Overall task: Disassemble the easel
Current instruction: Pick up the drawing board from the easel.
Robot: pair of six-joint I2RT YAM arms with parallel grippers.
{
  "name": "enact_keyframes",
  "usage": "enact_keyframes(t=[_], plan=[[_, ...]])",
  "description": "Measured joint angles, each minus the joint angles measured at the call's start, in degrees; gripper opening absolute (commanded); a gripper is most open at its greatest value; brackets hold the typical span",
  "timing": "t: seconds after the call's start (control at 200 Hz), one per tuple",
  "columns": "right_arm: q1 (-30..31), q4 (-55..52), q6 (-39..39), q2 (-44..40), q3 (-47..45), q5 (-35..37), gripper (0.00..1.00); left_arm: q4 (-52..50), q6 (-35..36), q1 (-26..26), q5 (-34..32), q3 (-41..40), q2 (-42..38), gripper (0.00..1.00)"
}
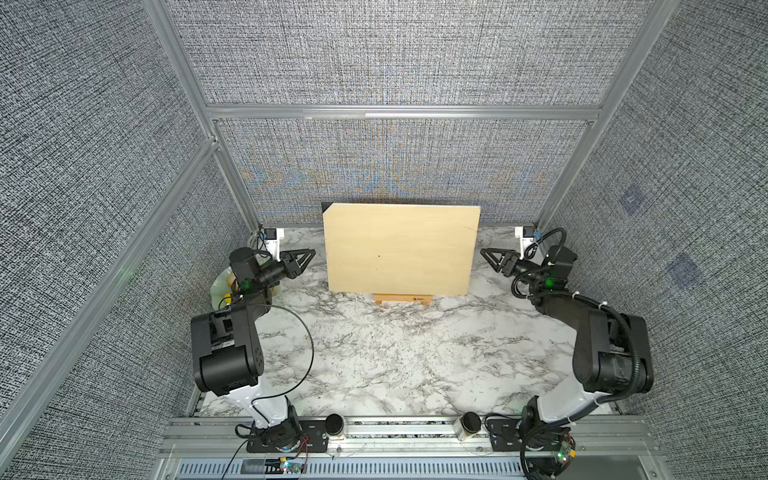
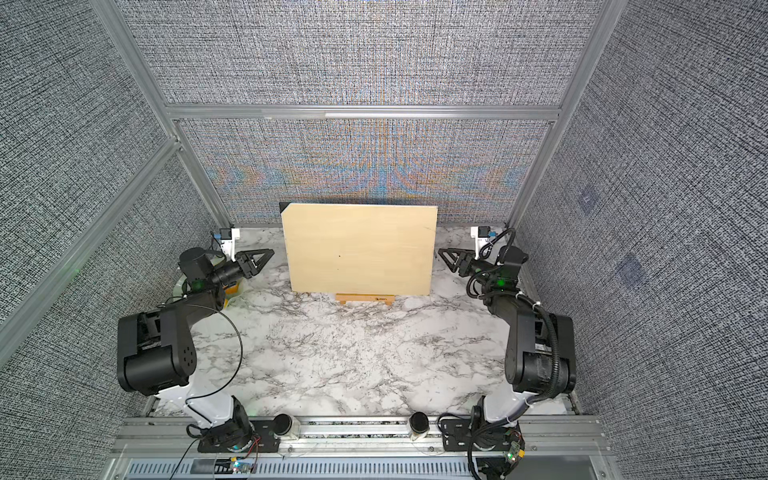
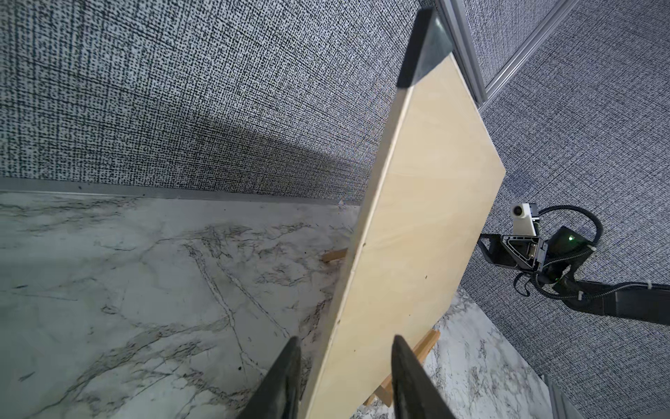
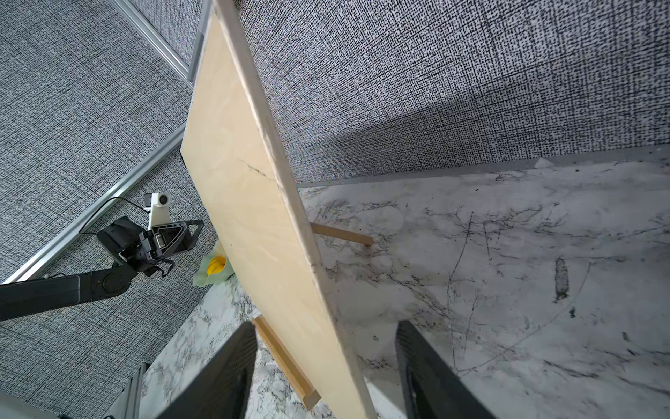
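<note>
A: What lies nearest us?
B: The front rail (image 1: 395, 428), then the marbled table (image 1: 395, 365) stretching away from it.
A: And the easel?
B: We find the easel (image 1: 402, 298) past mid-table, toward the back. From above only its orange-brown ledge bar (image 2: 365, 298) with the dark logo shows, poking out under the pale board (image 1: 399, 249) that stands on it, tilted back. In the right wrist view its rear leg (image 4: 342, 234) reaches the table behind the board.
A: Our grippers?
B: The left gripper (image 1: 311, 252) hovers near the board's left edge, apart from it, jaws spread on nothing. The right gripper (image 1: 483, 252) hangs just beside the right edge, jaws also spread; we cannot tell whether it touches.
A: Farther back?
B: The board's black top corner (image 1: 326, 206), then the grey woven wall (image 1: 395, 166).
</note>
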Motion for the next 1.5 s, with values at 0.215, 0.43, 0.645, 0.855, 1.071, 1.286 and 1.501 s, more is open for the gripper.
enact_keyframes(t=[0.215,0.43,0.645,0.855,1.071,1.286,1.501], plan=[[0.09,0.02,0.59,1.68,1.73,0.00,0.64,-1.01,0.72,-0.07,0.15,2.34,2.97,0.43],[2.08,-0.44,0.22,2.99,2.91,-1.01,0.64,-0.66,0.72,-0.66,1.64,2.58,3.72,0.44],[2.71,-2.21,-1.09,4.20,4.52,-2.38,0.64,-0.50,1.25,-0.70,2.40,3.28,4.39,0.47],[3.02,-3.17,-1.92,4.48,5.90,-2.60,0.64,-1.38,2.14,-1.16,2.73,6.23,6.67,0.47],[3.08,-4.35,-2.95,5.55,7.69,-2.69,0.64,-4.87,5.38,-1.81,2.78,9.38,8.22,0.47],[3.45,-5.86,-3.34,7.26,9.07,-2.58,0.64,-6.67,6.88,-2.49,2.99,10.84,10.01,0.47],[4.94,-6.78,-4.31,6.78,9.09,-3.26,0.62,-7.19,7.76,-3.21,4.00,10.93,10.01,0.48]])
